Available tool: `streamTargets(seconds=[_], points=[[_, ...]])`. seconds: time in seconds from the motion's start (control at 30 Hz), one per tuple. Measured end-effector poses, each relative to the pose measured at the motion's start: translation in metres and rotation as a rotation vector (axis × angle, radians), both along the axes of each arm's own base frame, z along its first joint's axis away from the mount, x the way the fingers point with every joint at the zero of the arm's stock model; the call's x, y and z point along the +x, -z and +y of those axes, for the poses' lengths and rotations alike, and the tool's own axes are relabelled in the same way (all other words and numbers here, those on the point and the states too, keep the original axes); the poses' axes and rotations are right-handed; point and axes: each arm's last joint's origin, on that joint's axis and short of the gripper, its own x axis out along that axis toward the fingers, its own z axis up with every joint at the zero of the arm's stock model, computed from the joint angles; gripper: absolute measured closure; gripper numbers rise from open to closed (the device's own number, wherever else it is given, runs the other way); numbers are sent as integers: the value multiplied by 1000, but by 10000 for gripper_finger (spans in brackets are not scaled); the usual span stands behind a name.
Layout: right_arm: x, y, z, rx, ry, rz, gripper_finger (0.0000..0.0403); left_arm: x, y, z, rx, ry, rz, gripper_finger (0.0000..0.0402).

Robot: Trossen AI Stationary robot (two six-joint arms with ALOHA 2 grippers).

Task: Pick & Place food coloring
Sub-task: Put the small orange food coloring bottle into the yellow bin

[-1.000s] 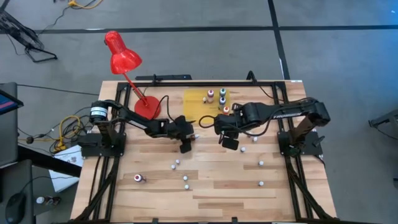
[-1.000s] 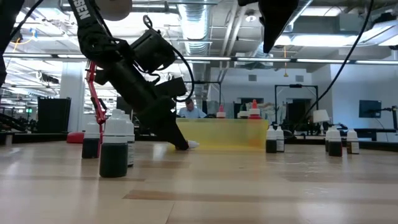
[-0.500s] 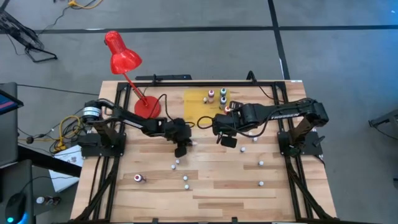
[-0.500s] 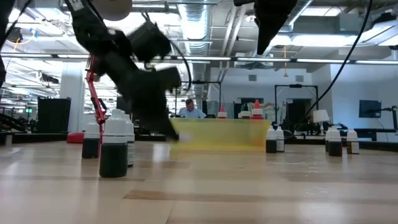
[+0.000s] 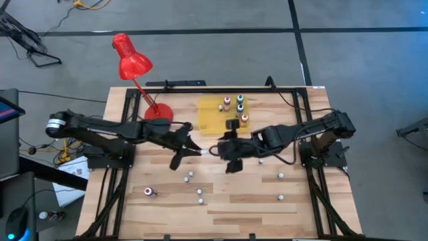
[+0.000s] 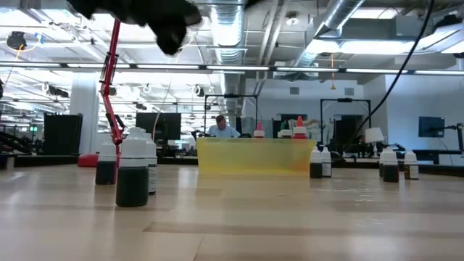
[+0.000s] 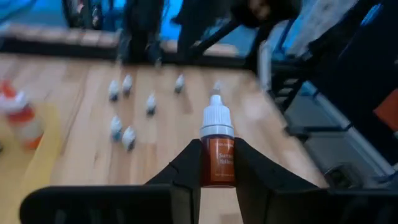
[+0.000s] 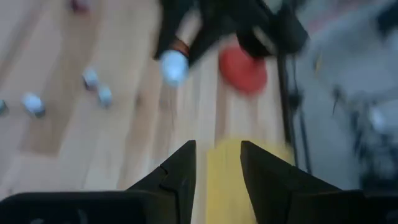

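The food coloring was spread over the table [image 5: 221,204] in three lots. One bottle [image 7: 217,148], red-brown with a white cap, was clamped between the fingers of the left gripper [image 5: 189,151], tipped well over with its cap toward the right gripper, and lifted clear of the wood near the table's centre. Five bottles [image 5: 235,107] stood on the yellow mat [image 5: 212,114] at about twelve o'clock from centre. The rest were loose on the boards: a small cluster [image 5: 192,185] toward seven o'clock, and several more [image 5: 280,187] toward four and five o'clock.

The right gripper [image 5: 226,155] hung just beside the left one, at its three o'clock, with its fingers parted and nothing between them; in its wrist view the held bottle's cap [image 8: 173,66] showed ahead of the open fingers [image 8: 176,177].

The step in hand looked like a handover to the right gripper. To do it well, the left arm probably needed to hold the bottle's cap end out to the right gripper, with the bottle kept steady and the grip firm, since the bottle was narrow and could twist between the fingers. The right arm sat close, so a slow approach to the cap end seemed safer than a quick one. The red lamp's base [image 5: 158,112] at eleven o'clock was also near. After the handover, a bare patch of mat away from the standing bottles would suit, with release only once the base rested flat.
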Motion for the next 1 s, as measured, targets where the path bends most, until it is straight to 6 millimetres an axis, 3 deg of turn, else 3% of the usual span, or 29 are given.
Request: streamTargets(seconds=[0.23,0.47,1.0], points=[[11,-15,11,-20,-89,-174,284,-17,-20,-16,48,0,-105,341],[20,-14,17,110,-147,-239,284,-17,-26,-21,78,-7,-169,340],[29,-14,3,308,-169,-269,284,-16,-29,-21,85,-5,-202,339]])
